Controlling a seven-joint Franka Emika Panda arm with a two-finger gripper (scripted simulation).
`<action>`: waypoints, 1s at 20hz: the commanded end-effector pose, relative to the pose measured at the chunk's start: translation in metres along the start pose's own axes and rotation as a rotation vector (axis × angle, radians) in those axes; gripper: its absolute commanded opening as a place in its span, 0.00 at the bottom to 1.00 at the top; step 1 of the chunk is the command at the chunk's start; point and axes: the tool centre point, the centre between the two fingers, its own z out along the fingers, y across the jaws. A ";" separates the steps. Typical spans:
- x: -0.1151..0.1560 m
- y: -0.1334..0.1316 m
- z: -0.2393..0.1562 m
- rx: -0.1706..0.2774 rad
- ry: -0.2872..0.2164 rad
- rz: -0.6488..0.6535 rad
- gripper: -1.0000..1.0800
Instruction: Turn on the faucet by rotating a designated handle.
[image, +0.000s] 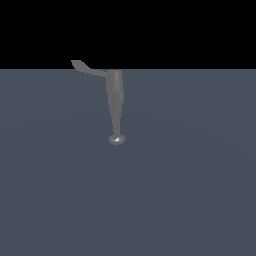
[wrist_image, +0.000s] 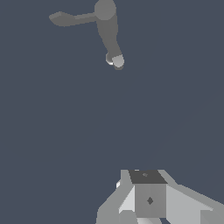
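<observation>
Grey faucet (image: 115, 105) was observed upright, handle (image: 88, 68) projecting toward ten o'clock; the gripper (wrist_image: 150, 201) was well apart, its opening indeterminable.

Only the wrist view shows the gripper (wrist_image: 148, 199): a blocky grey and white body with a dark top face. Its fingers cannot be told apart, nothing sits between them, and no arm appears in the exterior view.

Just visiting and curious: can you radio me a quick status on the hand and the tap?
Hand well short of the faucet, touching nothing; open or shut unclear. Handle untouched, sticking out sideways. Nothing between them.
</observation>
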 end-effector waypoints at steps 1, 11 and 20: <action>0.011 -0.004 0.001 0.008 -0.003 0.041 0.00; 0.073 -0.025 0.012 0.037 -0.020 0.267 0.00; 0.130 -0.048 0.033 0.043 -0.033 0.487 0.00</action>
